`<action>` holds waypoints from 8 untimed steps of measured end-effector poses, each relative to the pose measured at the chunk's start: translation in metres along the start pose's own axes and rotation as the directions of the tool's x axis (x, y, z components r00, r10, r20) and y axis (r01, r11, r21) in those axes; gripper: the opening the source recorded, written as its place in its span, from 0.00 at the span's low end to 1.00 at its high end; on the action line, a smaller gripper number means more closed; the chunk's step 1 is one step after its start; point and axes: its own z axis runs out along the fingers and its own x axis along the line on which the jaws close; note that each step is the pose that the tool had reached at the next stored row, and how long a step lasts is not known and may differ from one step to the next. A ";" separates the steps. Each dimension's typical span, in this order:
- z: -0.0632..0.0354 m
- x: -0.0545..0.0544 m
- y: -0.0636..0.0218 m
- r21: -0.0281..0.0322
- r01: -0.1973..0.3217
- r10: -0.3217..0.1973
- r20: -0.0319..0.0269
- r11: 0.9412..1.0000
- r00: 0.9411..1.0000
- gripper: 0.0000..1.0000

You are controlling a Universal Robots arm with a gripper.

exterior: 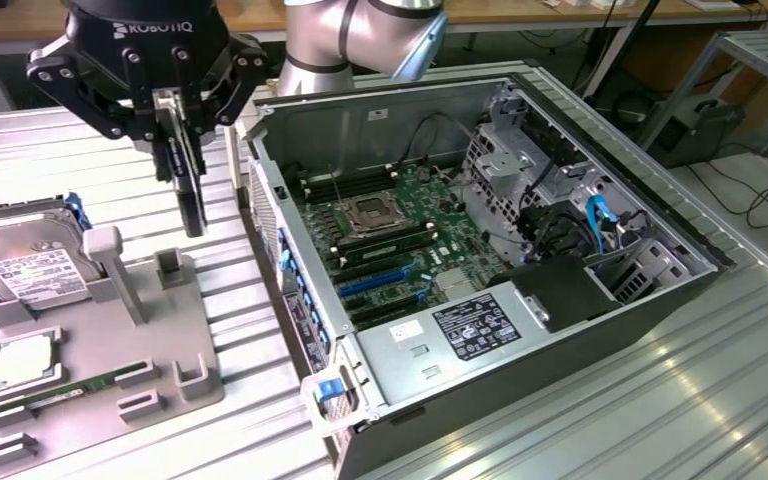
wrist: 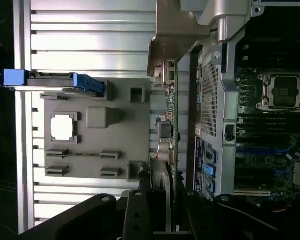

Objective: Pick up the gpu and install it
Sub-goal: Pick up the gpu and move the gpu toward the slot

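The gripper [exterior: 180, 150] is closed down to a narrow gap, its two black fingers [exterior: 168, 140] pinching the gpu [exterior: 195, 208] by its upper edge. The card hangs edge-on and upright straight down from the fingers, with nothing touching its lower edge. In the wrist view the gripper [wrist: 162, 202] clamps the gpu [wrist: 166, 135] near the fan end, and the card's silvery bracket [wrist: 172, 30] is at the end farthest from the fingers.

Directly below the gripper lies a grey fixture tray [exterior: 157, 340], the card hanging over the tray's side nearest the computer. Two small upright posts [exterior: 171, 268] on the tray stand just under the card.

Beyond the tray's posts, further from the gripper, a hard drive [exterior: 17, 262] with a white label rests in blue-handled holders. Past it sit a square processor chip [exterior: 24, 360] and a slim green memory stick [exterior: 71, 392].

On the other side of the gripper, close beside the hanging card, is the open computer case [exterior: 357, 110], lying on its side. Inside it are the green motherboard [exterior: 404, 235], its processor socket [exterior: 367, 210], blue expansion slots [exterior: 377, 285] and, nearest the exterior camera, the silver power supply [exterior: 451, 335]. All of it rests on a ribbed aluminium table [exterior: 704, 400].
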 end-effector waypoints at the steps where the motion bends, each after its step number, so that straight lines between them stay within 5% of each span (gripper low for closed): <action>1: 0.0000 -0.002 0.0000 0.000 0.000 0.000 0.000 1.000 1.000 0.28; 8: -0.0003 -0.015 -0.0003 0.000 0.000 0.000 0.000 1.000 1.000 0.28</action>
